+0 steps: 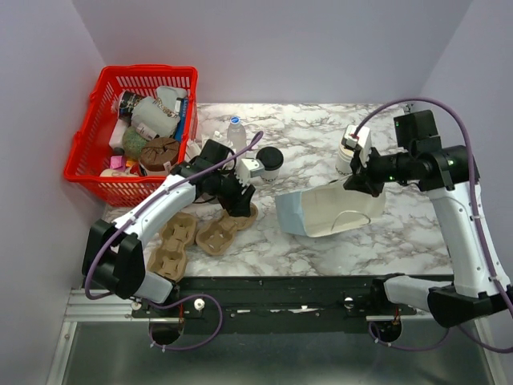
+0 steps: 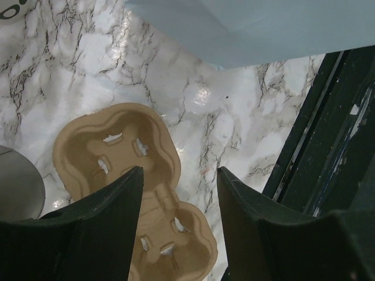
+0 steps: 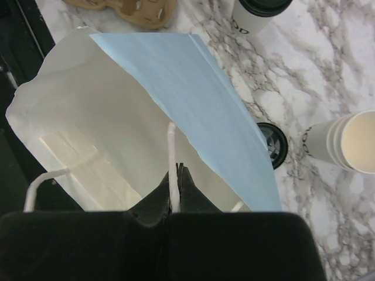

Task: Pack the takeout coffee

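One takeout coffee cup (image 1: 270,160) (image 3: 258,14), cream-white with a black lid, stands upright mid-table. My left gripper (image 1: 240,200) (image 2: 179,171) hangs open just above a brown pulp cup carrier (image 1: 220,233) (image 2: 117,158), with nothing between its fingers. To the right, a blue paper bag (image 1: 329,210) (image 3: 193,88) stands with its white inside showing. My right gripper (image 1: 355,183) (image 3: 179,167) is shut on the bag's white handle (image 3: 172,146) and holds the mouth open.
A stack of lidless cream cups (image 3: 351,140) (image 1: 346,156) and a loose black lid (image 3: 272,143) sit beside the bag. More carriers (image 1: 176,241) lie front left. A red basket (image 1: 88,140) of clutter and a water bottle (image 1: 235,132) stand at the back left.
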